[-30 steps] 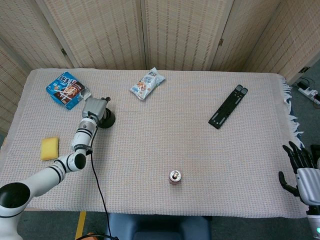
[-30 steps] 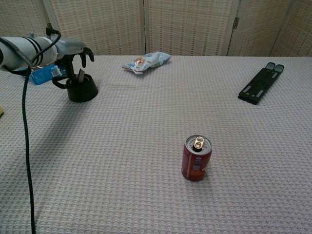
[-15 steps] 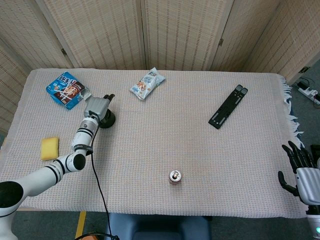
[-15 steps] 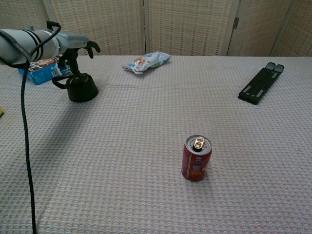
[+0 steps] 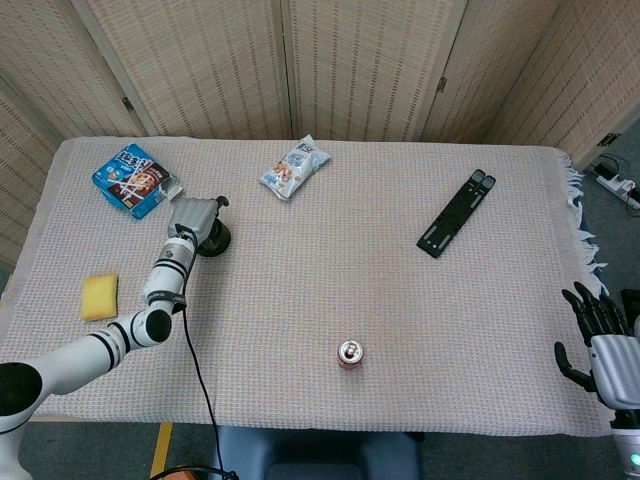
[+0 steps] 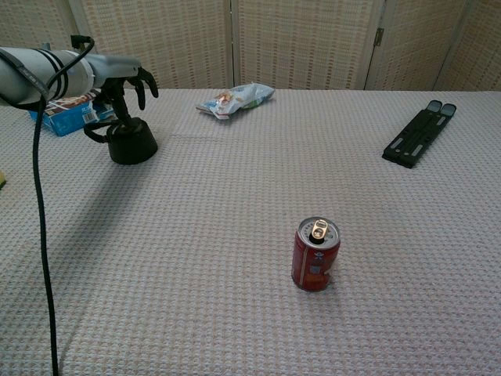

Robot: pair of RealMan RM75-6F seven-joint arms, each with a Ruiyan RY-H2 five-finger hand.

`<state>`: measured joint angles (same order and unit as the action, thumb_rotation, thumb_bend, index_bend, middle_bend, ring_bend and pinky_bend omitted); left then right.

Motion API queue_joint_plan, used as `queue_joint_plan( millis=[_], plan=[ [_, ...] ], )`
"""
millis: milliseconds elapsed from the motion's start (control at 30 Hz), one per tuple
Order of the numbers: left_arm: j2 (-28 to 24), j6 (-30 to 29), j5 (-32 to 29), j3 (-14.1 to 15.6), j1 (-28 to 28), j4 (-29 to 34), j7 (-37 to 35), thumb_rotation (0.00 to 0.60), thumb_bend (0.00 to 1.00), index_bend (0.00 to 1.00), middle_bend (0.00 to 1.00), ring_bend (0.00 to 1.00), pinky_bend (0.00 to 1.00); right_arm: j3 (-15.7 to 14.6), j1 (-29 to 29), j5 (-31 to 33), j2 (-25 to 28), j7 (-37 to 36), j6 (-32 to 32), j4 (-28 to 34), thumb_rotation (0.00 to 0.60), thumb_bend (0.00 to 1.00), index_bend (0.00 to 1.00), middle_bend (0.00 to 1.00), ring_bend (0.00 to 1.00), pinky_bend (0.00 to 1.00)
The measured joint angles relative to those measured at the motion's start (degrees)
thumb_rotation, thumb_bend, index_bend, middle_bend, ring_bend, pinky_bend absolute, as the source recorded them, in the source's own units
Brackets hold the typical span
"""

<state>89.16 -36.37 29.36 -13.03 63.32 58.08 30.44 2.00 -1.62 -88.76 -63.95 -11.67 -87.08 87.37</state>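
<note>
My left hand [image 5: 194, 214] [image 6: 124, 77] hovers over a black round-based object [image 5: 214, 239] [image 6: 131, 144] at the table's left side. Its fingers [image 6: 145, 81] are spread and droop just above the object's top, holding nothing; whether the thumb touches the object's side I cannot tell. My right hand [image 5: 598, 335] shows only in the head view, off the table's front right corner, with fingers apart and nothing in it. A red drink can [image 5: 350, 353] [image 6: 315, 255] stands upright near the front middle, far from both hands.
A blue snack packet [image 5: 134, 180] [image 6: 67, 114] lies behind the left hand. A white snack bag [image 5: 295, 167] [image 6: 235, 98] lies at the back middle, a black folded stand [image 5: 456, 213] [image 6: 417, 135] at the right, a yellow sponge [image 5: 99, 297] at the left edge. A black cable [image 6: 39, 235] trails along the left arm.
The left hand's fingers rose from around the black object's top, stretched out, and now droop slightly again. The right hand and the can have not moved.
</note>
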Motion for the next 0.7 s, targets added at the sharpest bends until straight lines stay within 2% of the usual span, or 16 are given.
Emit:
queue_joint_plan(
  millis=[200,333,500,700],
  plan=[
    [-0.08,1.06,-3.08,0.76,0.45,-0.32,-0.04,0.545,0.22,0.21,0.32,0.78,0.78,0.01,0.06,0.11,0.04,0.02,-0.01,0.0,0.6,0.52,0.0,0.04,0.09,0.0],
    [-0.08,1.67,-3.3,1.24,0.63,-0.26,-0.42,0.47,0.22,0.21,0.32,0.77,0.78,0.03,-0.06,0.07,0.04,0.13,0.11,0.08,0.6,0.52,0.0,0.04,0.09,0.0],
    [-0.18,2.45,-4.15,1.79,1.12,0.02,-0.87,0.416,0.22,0.21,0.32,0.77,0.78,0.02,-0.14,0.03,0.02,0.23,0.22,0.13,0.6,0.52,0.0,0.04,0.09,0.0],
    [0.27,2.92,-5.17,2.69,1.63,-0.71,-0.91,0.395,0.21,0.21,0.32,0.77,0.78,0.01,0.01,0.22,0.02,0.19,0.12,0.13,0.6,0.52,0.0,0.04,0.09,0.0]
  ],
)
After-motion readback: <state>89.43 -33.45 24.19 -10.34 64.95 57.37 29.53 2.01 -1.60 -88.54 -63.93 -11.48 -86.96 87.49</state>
